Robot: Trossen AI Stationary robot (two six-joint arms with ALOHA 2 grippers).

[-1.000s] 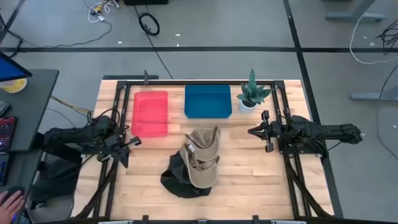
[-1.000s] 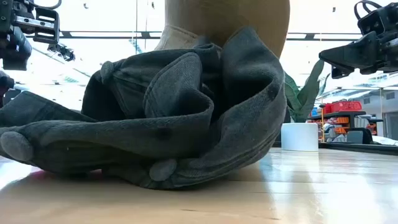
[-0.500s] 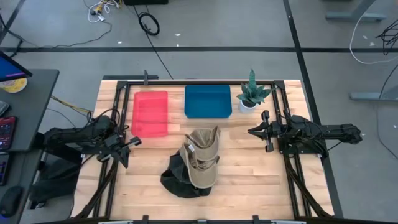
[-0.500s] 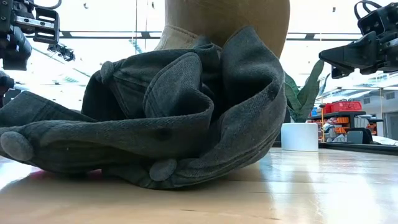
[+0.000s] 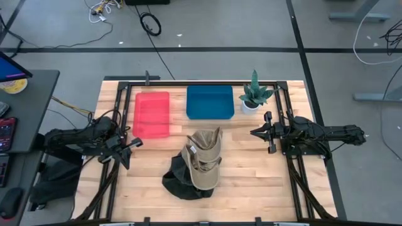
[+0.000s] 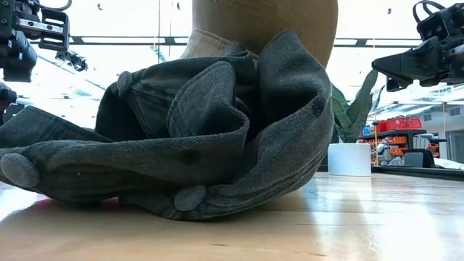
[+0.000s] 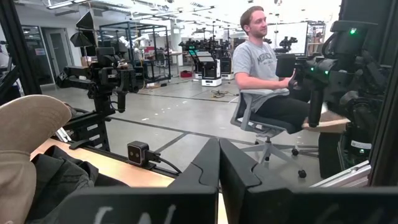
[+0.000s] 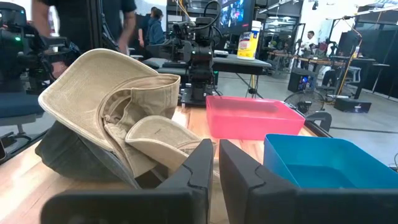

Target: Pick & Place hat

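Note:
Two tan hats lie on top of a crumpled dark grey hat [image 5: 178, 183] in the middle of the table, toward its near edge. The right wrist view shows the two tan hats [image 8: 115, 102] resting on the grey hat [image 8: 71, 155]. The grey hat [image 6: 196, 138] fills the low view. My left gripper [image 5: 135, 143] waits shut at the table's left side, level, clear of all three hats. My right gripper [image 5: 253, 132] waits shut at the right side, level, pointing toward the hats with nothing between its fingers.
A pink bin [image 5: 151, 114] and a blue bin [image 5: 210, 102] stand side by side at the far edge. A potted plant [image 5: 254, 95] stands to the right of them. Black frame rails [image 5: 289, 113] run along the table's sides. People sit and stand in the room beyond.

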